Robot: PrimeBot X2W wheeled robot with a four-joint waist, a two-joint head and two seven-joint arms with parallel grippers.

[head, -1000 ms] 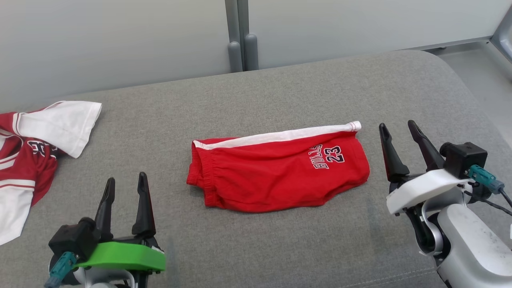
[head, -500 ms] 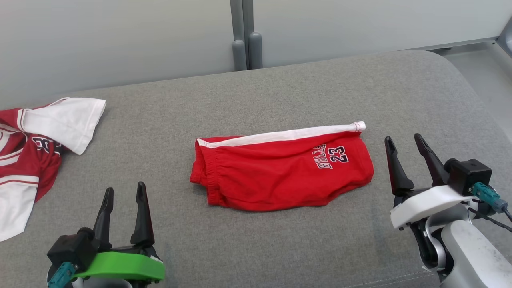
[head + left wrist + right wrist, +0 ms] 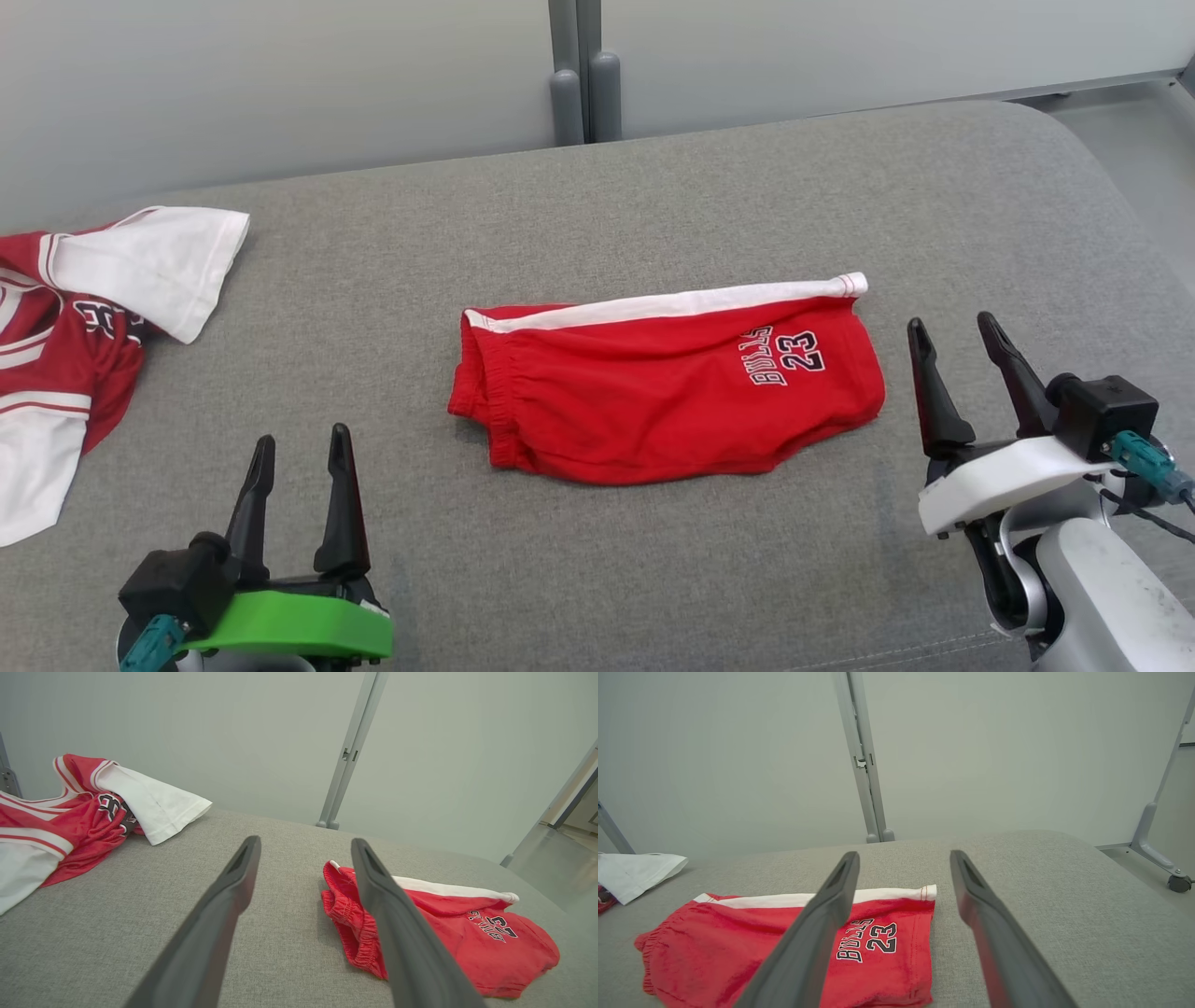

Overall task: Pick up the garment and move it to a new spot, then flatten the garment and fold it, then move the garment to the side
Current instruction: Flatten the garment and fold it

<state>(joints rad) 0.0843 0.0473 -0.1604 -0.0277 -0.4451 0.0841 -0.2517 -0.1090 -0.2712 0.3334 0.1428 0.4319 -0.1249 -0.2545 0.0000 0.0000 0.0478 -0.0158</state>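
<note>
**Red shorts lie mid-cushion, both grippers spread and empty**

The red shorts (image 3: 667,387) lie flat near the middle of the grey upholstered surface (image 3: 653,205). They are folded in half lengthwise. A white side stripe runs along their far edge, the elastic waistband is bunched toward the robot's left, and the leg hem printed "BULLS 23" points right.

The right gripper (image 3: 952,319) hovers just beside that hem, apart from the cloth. Its two dark fingers are spread and nothing is between them. The left gripper (image 3: 302,434) sits nearer the front edge, well to the left of the waistband, its fingers likewise parted and holding nothing.

Far to the left, a red and white jersey (image 3: 56,355) lies crumpled at the cushion's edge with one white sleeve folded over it.

The surface is a woven grey fabric with a rounded far right corner and a seam along the front. Behind it stand pale, plain partition panels (image 3: 280,75) joined at a grey metal post (image 3: 583,75). To the right is a strip of light floor (image 3: 1139,140), where a frame leg ends in a castor (image 3: 1178,883).
</note>
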